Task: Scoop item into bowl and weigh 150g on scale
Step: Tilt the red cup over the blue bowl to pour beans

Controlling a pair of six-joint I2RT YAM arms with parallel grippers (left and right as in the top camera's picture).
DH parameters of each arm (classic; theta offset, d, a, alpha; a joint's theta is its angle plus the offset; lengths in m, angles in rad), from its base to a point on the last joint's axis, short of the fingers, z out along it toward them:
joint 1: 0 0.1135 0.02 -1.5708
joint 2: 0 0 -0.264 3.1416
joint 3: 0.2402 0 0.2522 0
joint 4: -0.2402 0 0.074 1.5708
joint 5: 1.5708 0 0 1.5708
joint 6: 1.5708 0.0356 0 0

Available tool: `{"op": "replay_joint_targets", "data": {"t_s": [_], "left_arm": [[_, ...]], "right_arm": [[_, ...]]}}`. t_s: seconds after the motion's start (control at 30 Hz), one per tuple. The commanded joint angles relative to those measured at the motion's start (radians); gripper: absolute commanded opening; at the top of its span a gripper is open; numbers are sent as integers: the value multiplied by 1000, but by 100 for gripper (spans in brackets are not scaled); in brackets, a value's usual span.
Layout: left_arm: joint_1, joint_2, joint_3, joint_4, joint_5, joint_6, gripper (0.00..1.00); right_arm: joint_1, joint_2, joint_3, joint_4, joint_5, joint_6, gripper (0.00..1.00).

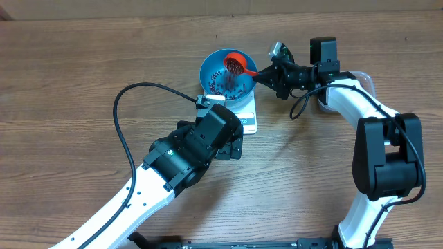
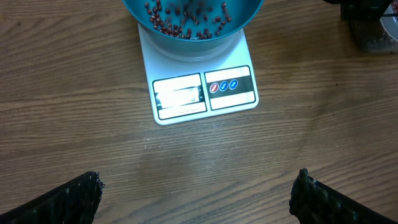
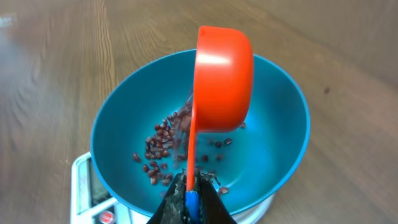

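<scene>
1. The right hand (image 3: 189, 194) has its fingers pressed together, clamped on the thin handle of an orange scoop (image 3: 224, 81).
2. Straight ahead of that hand, the scoop's handle runs away from the fingertips. Its cup is tipped on its side, with the rounded back turned to the wrist camera.
3. Just below the cup, a blurred trickle of beans (image 3: 158, 146) falls from its lip.
4. Under and beyond the scoop is the light-blue bowl (image 3: 292, 124). Dark red beans are scattered loosely over its floor and lower wall, and the scoop hangs inside its rim without touching it.
5. Beneath the bowl, low and to the left of this hand, a corner of the white scale (image 3: 87, 180) shows. The bowl rests on it.
6. The left hand (image 2: 196, 196) is spread wide. Its dark fingers (image 2: 74, 199) are well apart and hold nothing, and only bare wooden worktop (image 2: 62, 124) lies between them.
7. Ahead of the left hand, near but not touching it, is the scale's closest edge. The display window (image 2: 179, 95) is on the left and three round buttons (image 2: 222, 86) on the right, and the reading is washed out by glare.
8. Farther ahead, the bowl covers the rest of the scale.
9. Farthest ahead and to the right is a clear tub (image 2: 379, 31) on the worktop.
</scene>
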Motion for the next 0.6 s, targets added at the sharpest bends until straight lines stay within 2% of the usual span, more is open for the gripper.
{"op": "replay_joint_targets", "data": {"t_s": [0.0,0.27,0.57], "left_arm": [[-2,4,3,1,-10,-13,100],[-2,4,3,1,-10,-13,99],[-2,4,3,1,-10,-13,100]], "right_arm": [[-1,11,-1,4,14,-225,4],[-1,11,-1,14,85,-391,4],[-1,6,0,10,84,-389,4]]}}
